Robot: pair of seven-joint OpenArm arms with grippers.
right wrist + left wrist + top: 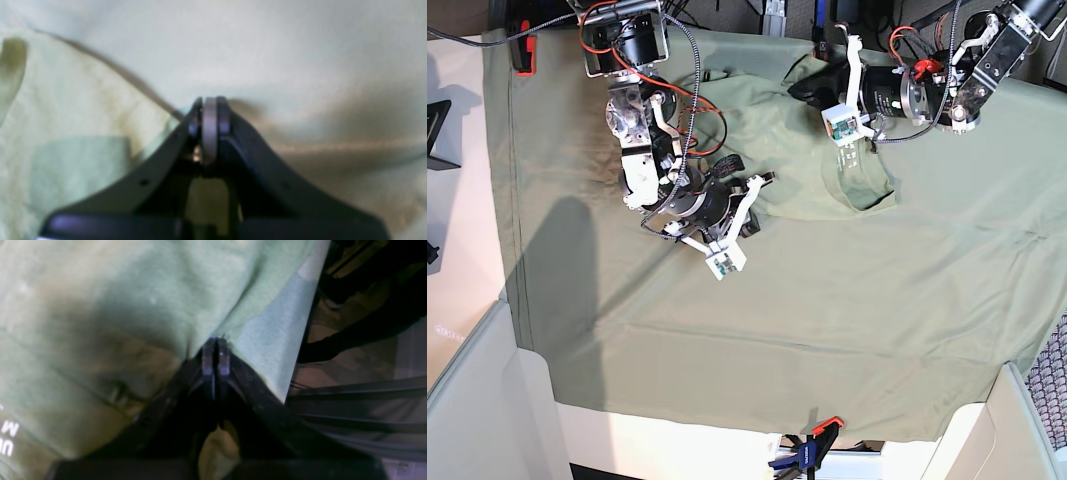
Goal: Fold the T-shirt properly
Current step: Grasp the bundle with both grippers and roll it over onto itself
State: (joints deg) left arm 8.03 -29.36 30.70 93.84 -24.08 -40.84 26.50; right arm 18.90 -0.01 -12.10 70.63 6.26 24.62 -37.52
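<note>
The pale green T-shirt (812,165) lies crumpled at the back middle of the table, its round neckline (867,190) toward the right. My left gripper (799,90) is at the shirt's far edge. In the left wrist view its fingers (207,355) are pressed together, and shirt cloth (133,306) gathers into their tips. My right gripper (765,182) sits at the shirt's near-left edge. Close up, the right gripper (210,100) is shut where a fold edge of the T-shirt (83,100) runs into it.
A larger green tablecloth (827,330) covers the table. It is held by an orange clamp (522,45) at the back left and another clamp (812,450) at the front edge. The table's edge (300,340) drops off just behind my left gripper.
</note>
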